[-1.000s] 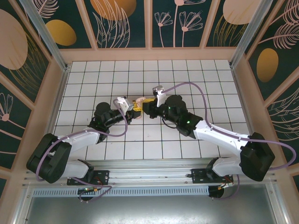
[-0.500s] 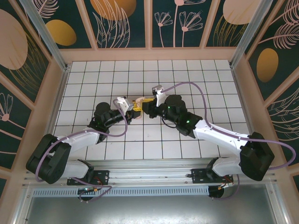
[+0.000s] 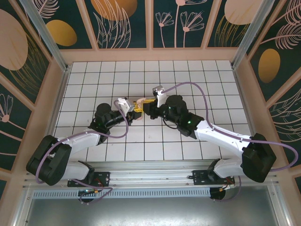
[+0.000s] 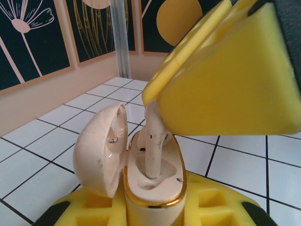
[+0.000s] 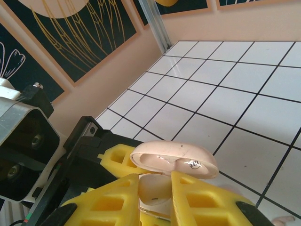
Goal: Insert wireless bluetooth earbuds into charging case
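My left gripper is shut on the charging case, a pale pink case with a gold rim, held upright between yellow foam pads. Its lid stands open to the left. An earbud points stem-down into the case's cavity, and its tip touches the inside. My right gripper is shut on that earbud, just above the case. In the top view the left gripper and the right gripper meet at the case in the middle of the tiled floor.
White tiled floor with a beige rim and patterned walls all round. A metal post stands at the far corner. A small pale piece lies on a tile at the lower right of the right wrist view; I cannot tell what it is.
The right gripper has stayed still with the earbud. The left arm and the case have stayed in place.
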Robot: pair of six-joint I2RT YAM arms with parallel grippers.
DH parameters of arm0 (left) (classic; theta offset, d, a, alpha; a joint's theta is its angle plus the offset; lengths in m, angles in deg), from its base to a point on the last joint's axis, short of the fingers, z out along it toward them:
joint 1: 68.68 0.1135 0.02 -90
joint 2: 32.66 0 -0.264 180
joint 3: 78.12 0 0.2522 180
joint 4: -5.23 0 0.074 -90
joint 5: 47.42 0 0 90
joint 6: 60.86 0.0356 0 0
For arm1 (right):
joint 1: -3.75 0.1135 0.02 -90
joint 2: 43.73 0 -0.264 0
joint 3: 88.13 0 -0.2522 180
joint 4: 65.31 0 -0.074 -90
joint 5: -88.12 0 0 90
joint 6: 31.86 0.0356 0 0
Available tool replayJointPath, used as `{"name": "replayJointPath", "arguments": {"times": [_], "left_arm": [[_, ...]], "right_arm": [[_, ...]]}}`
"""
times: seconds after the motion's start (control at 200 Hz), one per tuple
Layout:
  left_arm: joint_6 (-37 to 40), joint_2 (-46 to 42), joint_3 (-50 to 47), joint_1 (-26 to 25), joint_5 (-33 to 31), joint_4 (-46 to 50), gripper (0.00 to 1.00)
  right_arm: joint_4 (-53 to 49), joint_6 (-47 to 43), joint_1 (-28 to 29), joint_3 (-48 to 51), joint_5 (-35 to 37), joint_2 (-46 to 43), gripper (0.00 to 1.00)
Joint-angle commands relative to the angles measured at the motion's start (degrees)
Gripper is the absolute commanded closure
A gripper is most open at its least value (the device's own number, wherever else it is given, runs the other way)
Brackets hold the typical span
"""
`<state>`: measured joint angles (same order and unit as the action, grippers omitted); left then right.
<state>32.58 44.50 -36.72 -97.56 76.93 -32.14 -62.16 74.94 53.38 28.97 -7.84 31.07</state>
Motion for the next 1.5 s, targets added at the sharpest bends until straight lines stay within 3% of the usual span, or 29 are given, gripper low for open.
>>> {"name": "replayJointPath", "arguments": {"times": [0.0,1.496], "left_arm": [[1.3,-1.51,0.29,-0.12,0.27,-2.08,0.82],[4.56,-2.68,-1.36,-0.11,-0.44,-3.53,0.82]], "right_arm": [[-1.69,-0.81,0.72,-1.33,0.93,0.14,0.8],[-0.72,-0.54,0.57,-0.86,0.99,-0.84,0.8]]}}
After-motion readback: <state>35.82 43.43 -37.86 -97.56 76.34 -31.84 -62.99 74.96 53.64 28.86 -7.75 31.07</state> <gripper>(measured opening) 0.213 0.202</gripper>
